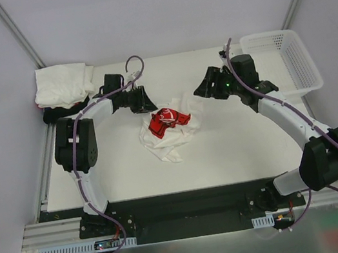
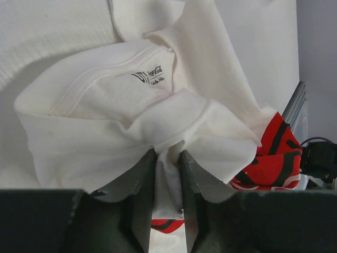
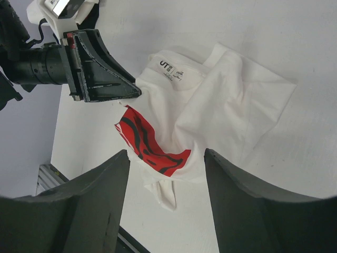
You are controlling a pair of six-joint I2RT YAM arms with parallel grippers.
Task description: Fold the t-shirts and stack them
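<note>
A plain white table [image 1: 238,147] stands between pale grey walls [image 1: 155,11], with metal rails running along its left and near edges. The top view alone takes in the whole layout: one crumpled shirt [image 1: 162,142], white with a red print, lies near the middle of the table. One pile of folded white shirts [image 1: 63,85] sits at the far left corner, its layers too close to count, and one white mesh basket [image 1: 264,35] sits at the far right corner. The two arms reach in from either side. Only the left wrist view shows that the left gripper [image 2: 167,153] has its jaws drawn nearly together on a fold of the crumpled shirt's white cloth, just below the collar and its neck label [image 2: 149,76]. The right wrist view shows the right gripper [image 3: 164,153] with jaws wide apart and holding nothing, hanging above the shirt's right edge.
</note>
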